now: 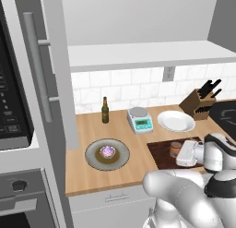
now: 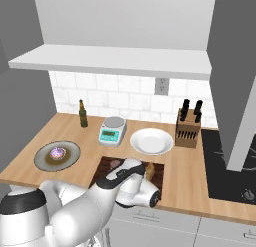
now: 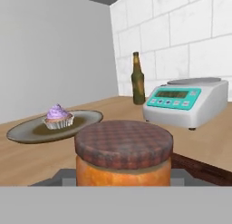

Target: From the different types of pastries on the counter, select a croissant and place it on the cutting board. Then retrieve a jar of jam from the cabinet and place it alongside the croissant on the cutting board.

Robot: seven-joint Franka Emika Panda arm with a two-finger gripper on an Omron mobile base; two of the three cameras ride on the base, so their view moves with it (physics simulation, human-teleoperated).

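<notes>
Jam jar (image 3: 123, 153), orange-brown with a reddish lid, sits pinched in the tool (image 1: 180, 154) right over the dark cutting board (image 1: 159, 151). A golden pastry, likely the croissant (image 2: 149, 170), lies on the board just beside it. Best to lower the jar upright onto bare board, then spread the tool. Beyond the board stand a scale (image 1: 139, 119), white plate (image 1: 176, 121), bottle (image 1: 105, 110); a cupcake plate (image 1: 107, 153) sits to one side on the tabletop (image 1: 87, 130).

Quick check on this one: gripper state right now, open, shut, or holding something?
Gripper: closed on the jar of jam, at the cutting board.
</notes>
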